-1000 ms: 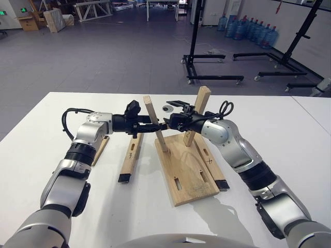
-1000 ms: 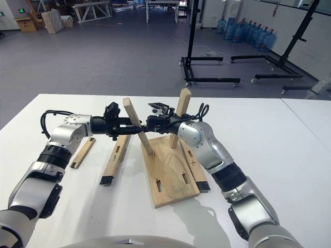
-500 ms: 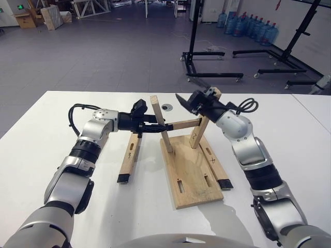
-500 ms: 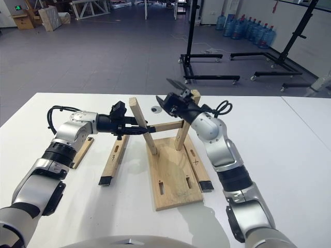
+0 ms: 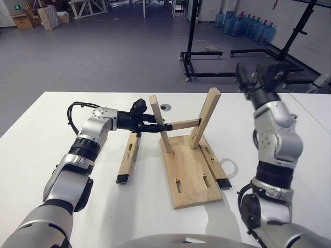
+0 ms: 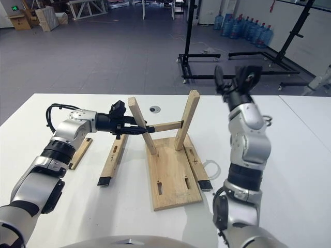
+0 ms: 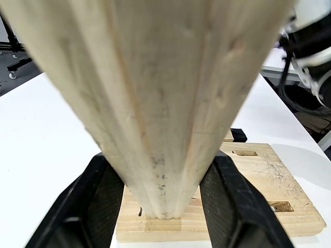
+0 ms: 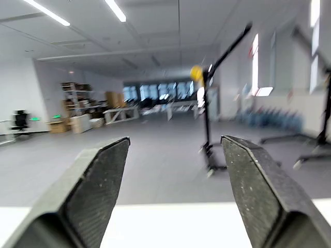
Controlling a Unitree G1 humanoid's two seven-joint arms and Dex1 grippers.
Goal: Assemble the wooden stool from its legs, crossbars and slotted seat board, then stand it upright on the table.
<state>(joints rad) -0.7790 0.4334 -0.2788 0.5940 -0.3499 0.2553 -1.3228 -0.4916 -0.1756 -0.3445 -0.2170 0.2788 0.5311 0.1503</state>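
While the left leg (image 5: 155,109) – standing on the board (image 5: 192,176) – is clamped by the left gripper (image 5: 162,126), the right gripper (image 8: 175,142) is held high above the table (image 5: 46,155), fingers (image 8: 98,181) partly open.

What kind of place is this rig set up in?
Probably a large workshop or lab hall: open grey floor, black wheeled stands, water bottles near the far wall, and a white table as the workbench.

Bright, even overhead light, soft shadows
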